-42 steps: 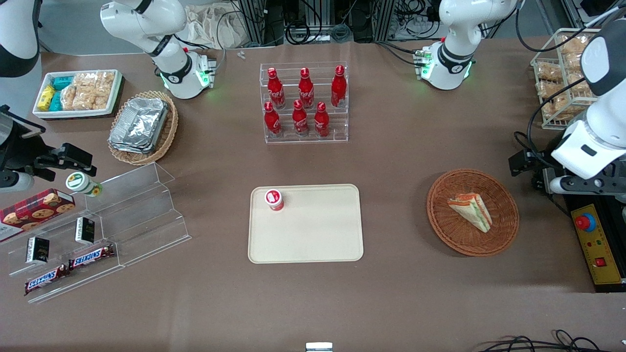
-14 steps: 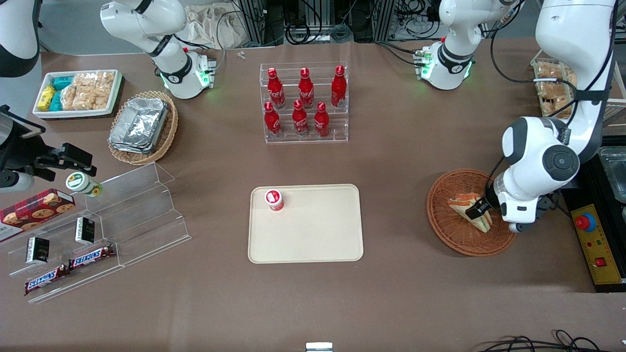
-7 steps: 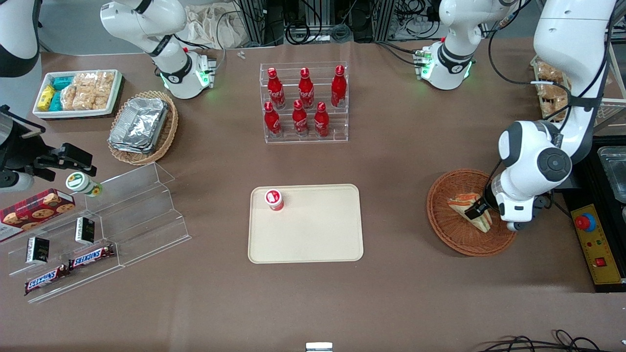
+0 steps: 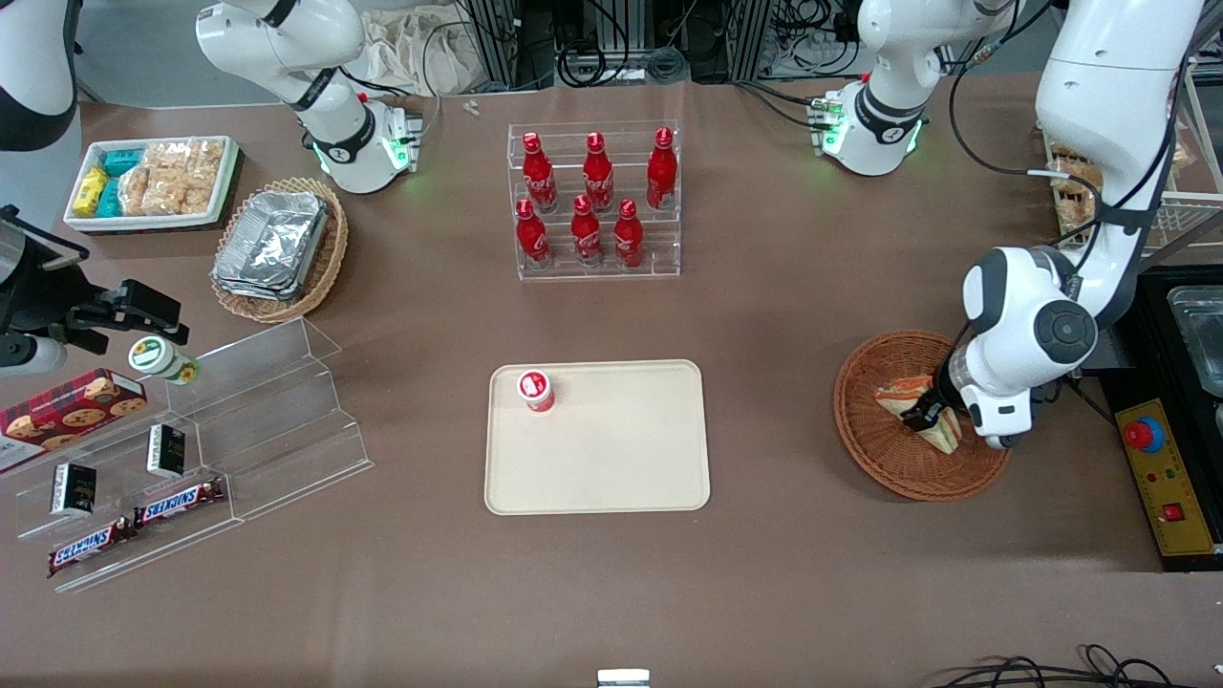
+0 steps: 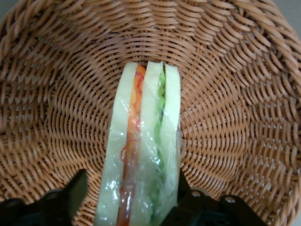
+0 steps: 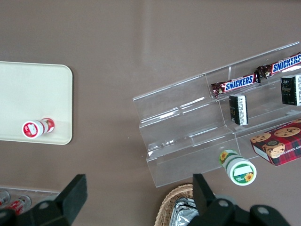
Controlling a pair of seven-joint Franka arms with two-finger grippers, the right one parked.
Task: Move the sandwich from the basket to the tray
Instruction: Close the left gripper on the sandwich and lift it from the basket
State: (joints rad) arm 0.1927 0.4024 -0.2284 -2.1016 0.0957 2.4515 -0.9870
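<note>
The sandwich [image 4: 900,394] [image 5: 141,155], a wrapped wedge with orange, red and green filling, lies in the round reddish-brown basket [image 4: 865,454] [image 5: 244,117] toward the working arm's end of the table. My left gripper [image 4: 932,417] [image 5: 129,200] is down inside the basket, open, with one finger on each side of the sandwich. One finger [image 5: 182,188] touches the wrap; the other finger [image 5: 77,193] stands a little apart from it. The beige tray [image 4: 611,468] lies flat mid-table, beside the basket.
A small red-capped bottle [image 4: 536,390] stands on the tray's corner. A clear rack of red bottles [image 4: 594,205] stands farther from the camera than the tray. A red stop button box [image 4: 1161,478] lies beside the basket. Snack shelves [image 4: 191,449] sit toward the parked arm's end.
The left arm came in over the basket and the gripper lowered around the sandwich. Over the last second it sank slightly and shifted a little toward the tray. The sandwich has not moved.
</note>
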